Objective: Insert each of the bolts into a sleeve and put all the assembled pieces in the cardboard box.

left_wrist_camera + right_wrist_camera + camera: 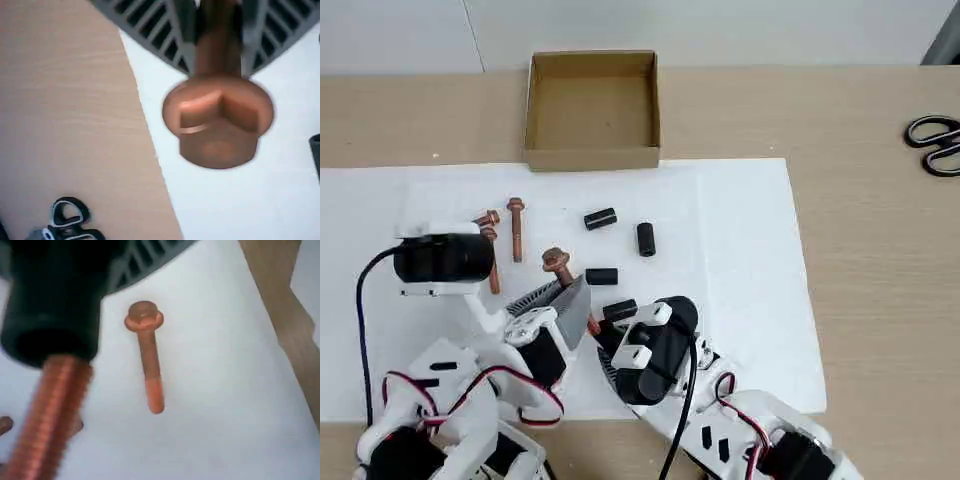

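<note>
Nearest, at the near edge of the table (pixel 880 300), both arms were seen over a white sheet (pixel 750 250). The left gripper (pixel 566 292) was clamped on a copper bolt (pixel 218 120). Its grey jaws were pressed against the shank just behind the flanged hex head, and the head was raised and pointed toward the far left. Just to its right, the right gripper (pixel 622 314) was closed around a black sleeve (pixel 50 305), which was held above the sheet near its middle. In the right wrist view a threaded copper shank was seen projecting from the sleeve's open end. How far the shank reached inside could not be told.

A little farther, four loose sleeves were found lying on the sheet. One (pixel 601 276) lay close beside the right gripper, a second just beyond the grippers, a third (pixel 646 239) farther and to the right, and a fourth (pixel 600 218) farther still. All four were apart from one another.

To the left of these, a loose bolt (pixel 515 228) was laid with its head toward the far side. More bolts (pixel 488 218) were grouped just left of it, partly hidden behind the left arm's camera housing.

Beyond the sheet's far edge, the open-topped cardboard box (pixel 592 155) was set on the bare wood, well apart from the grippers. At the far right of the table, a pair of black-handled scissors (pixel 935 145) was left lying off the sheet.
</note>
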Robot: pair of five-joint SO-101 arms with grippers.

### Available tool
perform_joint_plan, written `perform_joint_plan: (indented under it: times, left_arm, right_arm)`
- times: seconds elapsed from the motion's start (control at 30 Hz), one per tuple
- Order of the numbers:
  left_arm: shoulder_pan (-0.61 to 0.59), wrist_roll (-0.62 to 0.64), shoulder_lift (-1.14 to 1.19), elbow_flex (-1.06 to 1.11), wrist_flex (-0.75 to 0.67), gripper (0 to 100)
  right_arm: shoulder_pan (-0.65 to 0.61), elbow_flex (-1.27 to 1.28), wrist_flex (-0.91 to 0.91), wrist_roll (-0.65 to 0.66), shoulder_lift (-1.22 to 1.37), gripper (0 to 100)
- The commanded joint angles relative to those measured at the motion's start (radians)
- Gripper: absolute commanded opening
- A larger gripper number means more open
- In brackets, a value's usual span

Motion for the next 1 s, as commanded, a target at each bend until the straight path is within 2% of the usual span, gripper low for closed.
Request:
perform_joint_plan:
  times: [0.0, 0.53, 0.73, 0.87, 0.97]
  left_arm:
    - [0.006, 0.0, 0.008, -0.002, -0.037, 1]
    - [0.011, 0.0, 0.005, 0.058, -0.037, 1]
    - [0.017, -0.002, 0.005, -0.053, 0.089, 1]
    - [0.094, -0.002, 0.005, -0.097, 0.199, 1]
    - [0.118, -0.009, 0.005, -0.093, 0.227, 1]
  right_arm:
    - [-0.001, -0.006, -0.045, 0.009, -0.004, 0.4]
    - [0.005, -0.025, -0.042, 0.011, -0.004, 0.4]
    - [0.024, -0.025, -0.041, 0.011, -0.004, 0.4]
    - [0.064, -0.028, -0.042, 0.011, -0.004, 0.4]
    - [0.064, -0.028, -0.042, 0.011, -0.005, 0.4]
